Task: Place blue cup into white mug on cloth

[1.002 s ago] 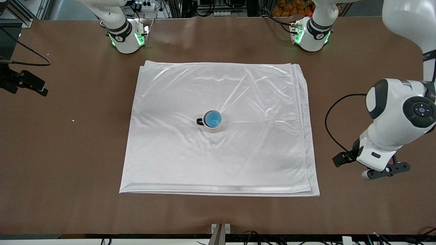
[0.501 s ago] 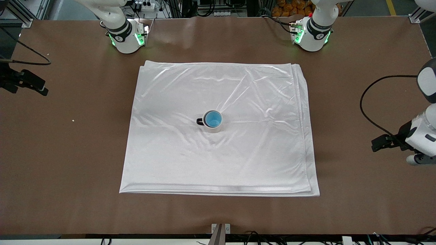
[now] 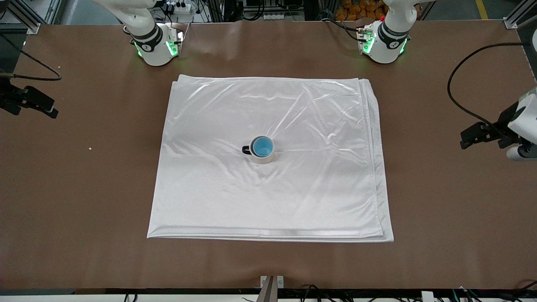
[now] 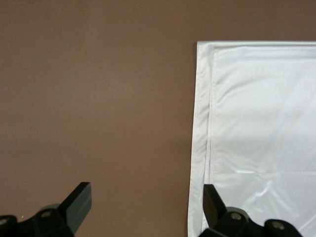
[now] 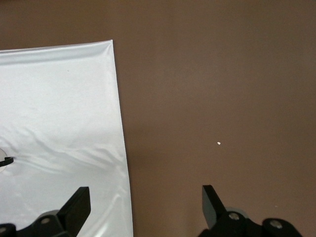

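Observation:
The blue cup (image 3: 263,146) sits upright inside the white mug (image 3: 262,159), and only its blue inside shows. The mug stands near the middle of the cloth (image 3: 272,201), its black handle toward the right arm's end. My left gripper (image 4: 145,192) is open and empty, over bare table beside the cloth's edge (image 4: 202,123) at the left arm's end. My right gripper (image 5: 144,193) is open and empty, over the cloth's edge (image 5: 121,133) at the right arm's end. A bit of the mug's handle (image 5: 6,160) shows there.
The brown table (image 3: 84,209) surrounds the cloth. The left arm's wrist (image 3: 522,121) with its cable hangs at the table's end. Both arm bases (image 3: 157,46) stand farther from the front camera than the cloth. A small white speck (image 3: 89,148) lies on the table.
The left arm has drawn away from the cloth toward its own end of the table. The cup, mug, cloth and right arm have not moved.

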